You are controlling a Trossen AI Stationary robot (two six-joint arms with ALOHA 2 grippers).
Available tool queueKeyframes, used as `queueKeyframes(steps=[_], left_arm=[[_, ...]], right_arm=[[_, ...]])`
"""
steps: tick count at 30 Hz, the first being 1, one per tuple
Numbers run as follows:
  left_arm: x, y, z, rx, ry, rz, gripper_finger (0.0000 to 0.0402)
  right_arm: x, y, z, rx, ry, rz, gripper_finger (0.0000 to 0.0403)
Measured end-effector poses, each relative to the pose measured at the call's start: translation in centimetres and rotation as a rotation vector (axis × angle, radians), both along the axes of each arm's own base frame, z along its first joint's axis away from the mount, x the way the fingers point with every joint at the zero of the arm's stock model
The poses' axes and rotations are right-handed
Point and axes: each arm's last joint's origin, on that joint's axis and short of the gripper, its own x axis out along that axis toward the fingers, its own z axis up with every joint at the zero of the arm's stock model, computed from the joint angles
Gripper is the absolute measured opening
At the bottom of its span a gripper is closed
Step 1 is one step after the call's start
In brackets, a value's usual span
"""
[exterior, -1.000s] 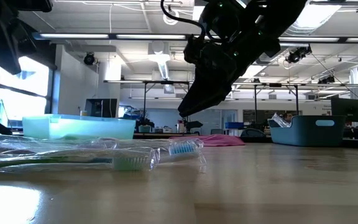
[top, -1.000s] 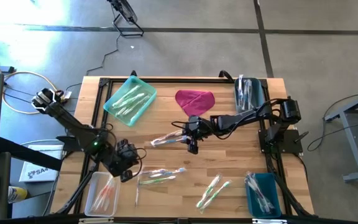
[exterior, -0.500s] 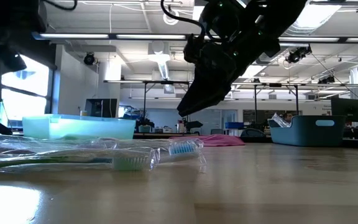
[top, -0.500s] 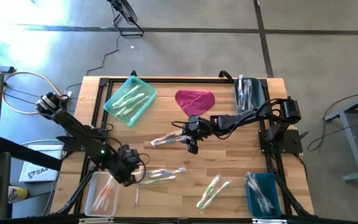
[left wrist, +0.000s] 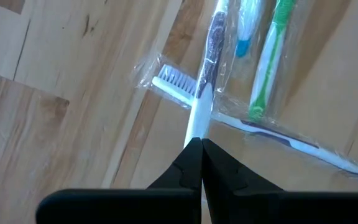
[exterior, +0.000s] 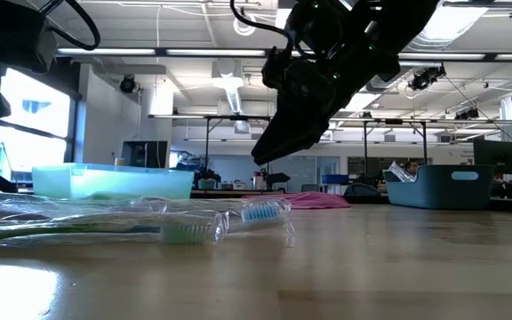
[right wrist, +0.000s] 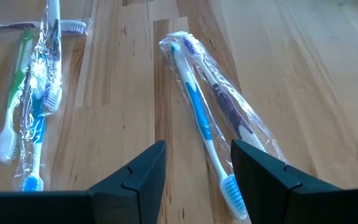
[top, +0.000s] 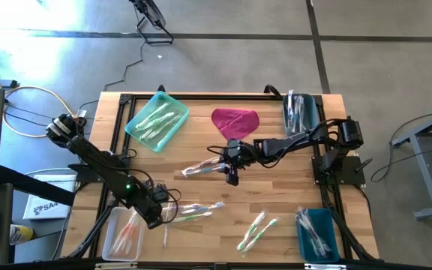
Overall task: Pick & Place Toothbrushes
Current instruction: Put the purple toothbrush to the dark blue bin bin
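Surface: pale wooden plank table [top: 276,187]
Landmark: crumpled magenta cloth [top: 235,121]
Left gripper [top: 158,214]: fingers together, empty, beside clear-wrapped toothbrushes [top: 193,211], well apart from cloth
Right gripper [top: 231,171]: fingers apart, near cloth, above wrapped pair [right wrist: 213,112]

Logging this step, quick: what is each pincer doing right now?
Left pincer: shut above the white toothbrush.
Right pincer: open, holding nothing.

A lab or workshop hall: beyond the wooden table [exterior: 327,267] stand metal frames [exterior: 238,142], ceiling strip lights [exterior: 194,52] and a monitor [exterior: 498,158].
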Motion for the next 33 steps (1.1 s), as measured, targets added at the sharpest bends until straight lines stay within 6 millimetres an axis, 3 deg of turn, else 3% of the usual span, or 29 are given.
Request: queueKeyframes(steps=[6, 19, 33], left_arm=[[0.0, 0.0, 0.0, 0.023, -0.002, -0.045, 0.0014], [-0.1, 0.1, -0.1, 0.035, 0.003, -0.042, 0.0141], [0.8, -0.8, -3.0, 0.072, 0.102, -0.059, 0.0161]], right_arm=[[0.0, 0.0, 0.0, 0.0, -0.001, 0.0, 0.0173], [0.0, 0.0, 0.0, 0.0, -0.001, 0.0, 0.0173], [0.0, 0.0, 0.0, 0.0, -0.001, 0.0, 0.0173]])
